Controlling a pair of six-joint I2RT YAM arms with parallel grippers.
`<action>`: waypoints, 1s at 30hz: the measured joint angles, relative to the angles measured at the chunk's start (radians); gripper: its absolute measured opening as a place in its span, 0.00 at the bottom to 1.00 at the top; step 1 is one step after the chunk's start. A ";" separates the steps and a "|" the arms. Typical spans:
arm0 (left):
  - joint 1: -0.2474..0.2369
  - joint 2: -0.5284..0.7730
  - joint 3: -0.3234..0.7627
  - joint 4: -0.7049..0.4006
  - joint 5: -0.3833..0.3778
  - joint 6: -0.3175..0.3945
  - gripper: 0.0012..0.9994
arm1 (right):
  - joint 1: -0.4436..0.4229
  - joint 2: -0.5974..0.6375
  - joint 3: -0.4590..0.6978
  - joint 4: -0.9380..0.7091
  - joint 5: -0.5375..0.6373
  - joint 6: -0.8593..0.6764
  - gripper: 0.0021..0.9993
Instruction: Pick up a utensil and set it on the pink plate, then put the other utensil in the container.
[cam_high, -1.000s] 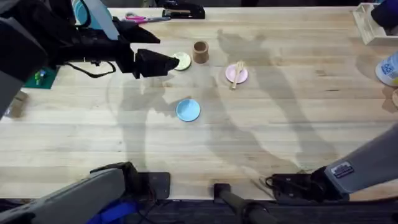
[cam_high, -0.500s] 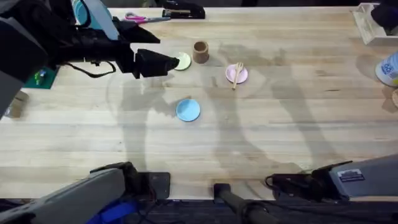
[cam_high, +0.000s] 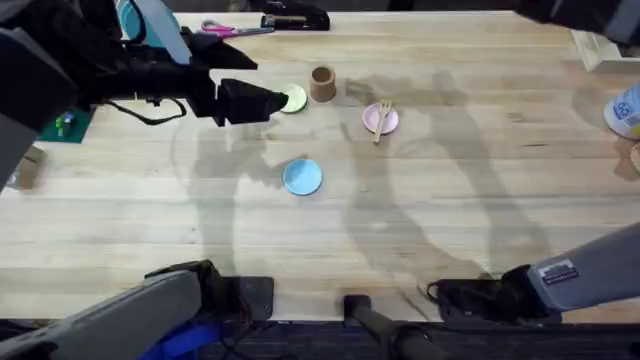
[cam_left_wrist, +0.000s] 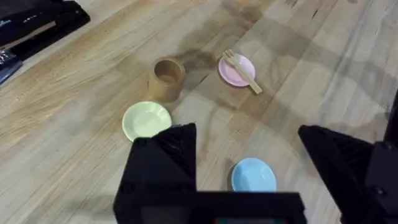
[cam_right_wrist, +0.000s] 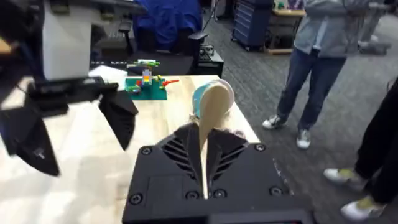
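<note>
Nearest, in the right wrist view, the spoon (cam_right_wrist: 210, 118) is seen clamped between the fingers of the right hand (cam_right_wrist: 205, 180), bowl upward, lifted well clear of the counter (cam_high: 450, 220). In the left wrist view the left hand (cam_left_wrist: 249, 162) is held with its fingers apart and nothing between them, hovering above the dishes.

Taking the container (cam_high: 322, 84) as landmark: the blue plate (cam_high: 302, 177) is found nearer the robot's bases than it, the yellow plate (cam_high: 293, 98) just beside it toward the left arm, and the pink plate (cam_high: 380, 119) near it on the other side. The fork (cam_high: 381, 118) is seen lying across the pink plate, its handle overhanging the rim, so that step is judged done.

What remains is the spoon's delivery. The container's mouth is narrow, so a tilted or off-centre descent could knock it over or bounce the spoon onto the counter. The left hand, parked close by, could be struck on the approach. The thin handle could also pivot in the grip.
</note>
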 joint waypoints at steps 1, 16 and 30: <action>0.000 0.000 0.000 0.000 0.000 0.000 1.00 | 0.000 0.017 0.000 0.028 -0.010 -0.017 0.03; 0.000 0.000 0.000 0.000 0.000 0.000 0.99 | 0.038 0.183 -0.001 0.113 -0.086 -0.174 0.03; 0.000 0.000 0.000 0.000 0.000 0.000 1.00 | 0.056 0.287 -0.001 0.195 -0.122 -0.292 0.03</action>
